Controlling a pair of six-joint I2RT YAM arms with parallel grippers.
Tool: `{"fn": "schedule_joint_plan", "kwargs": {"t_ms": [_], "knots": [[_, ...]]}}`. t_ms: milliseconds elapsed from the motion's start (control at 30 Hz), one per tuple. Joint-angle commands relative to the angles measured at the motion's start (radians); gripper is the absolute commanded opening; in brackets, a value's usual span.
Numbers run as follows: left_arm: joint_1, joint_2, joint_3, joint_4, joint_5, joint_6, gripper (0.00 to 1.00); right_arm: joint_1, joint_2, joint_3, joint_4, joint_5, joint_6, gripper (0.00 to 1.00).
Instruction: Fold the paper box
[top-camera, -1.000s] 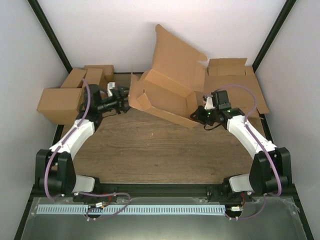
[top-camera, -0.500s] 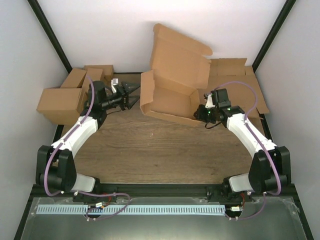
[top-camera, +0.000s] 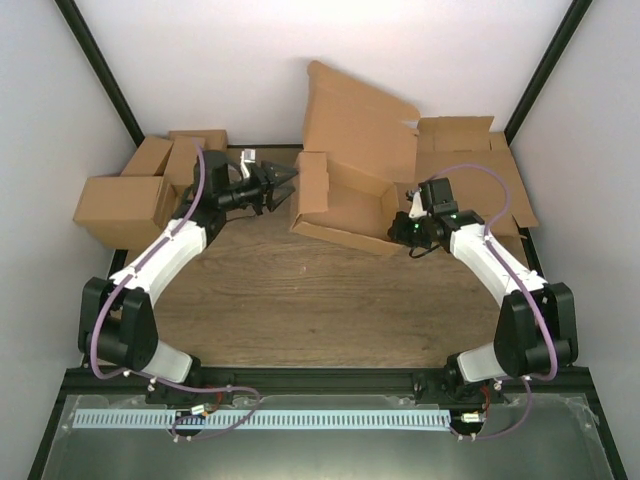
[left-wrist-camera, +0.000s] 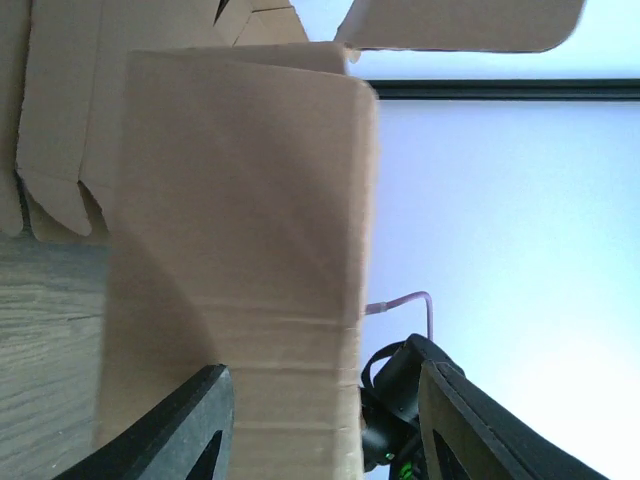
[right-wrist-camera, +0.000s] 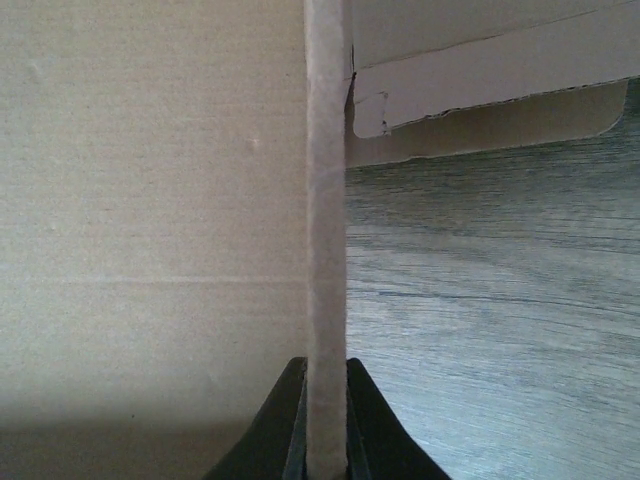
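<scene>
The paper box (top-camera: 350, 195) sits at the middle of the tabletop's (top-camera: 320, 300) far edge. It is half formed, with its lid leaning up toward the back wall. Since a second ago it has swung round and shifted toward the right edge, and its left end flap now stands upright. The right jaws remain pinched shut on the edge of the box's right wall. The left jaws, then against the box's left end, have pulled off and moved toward the far edge. They stand apart, holding nothing, with their tips just beside the upright flap.
</scene>
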Motion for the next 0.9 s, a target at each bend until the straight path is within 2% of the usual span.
{"fn": "schedule_joint_plan", "kwargs": {"t_ms": [0, 100, 267, 467, 567, 667, 867], "knots": [[-0.018, 0.033, 0.110, -0.225, 0.001, 0.188, 0.51, 0.010, 0.001, 0.047, 0.026, 0.007, -0.030, 0.01], [-0.033, 0.068, 0.177, -0.386, -0.029, 0.311, 0.48, 0.027, 0.003, 0.058, 0.015, 0.039, -0.044, 0.01], [-0.050, 0.108, 0.249, -0.560, -0.091, 0.451, 0.47, 0.062, 0.010, 0.062, 0.006, 0.099, -0.059, 0.01], [-0.084, 0.185, 0.338, -0.795, -0.205, 0.637, 0.39, 0.107, 0.026, 0.064, 0.005, 0.173, -0.065, 0.01], [-0.096, 0.189, 0.329, -0.849, -0.287, 0.696, 0.43, 0.122, 0.035, 0.056, 0.004, 0.204, -0.068, 0.01], [-0.106, 0.207, 0.307, -0.868, -0.307, 0.728, 0.49, 0.144, 0.043, 0.038, 0.011, 0.228, -0.074, 0.01], [-0.149, 0.258, 0.274, -0.921, -0.411, 0.799, 0.45, 0.189, 0.073, 0.003, 0.037, 0.289, -0.069, 0.01]]}}
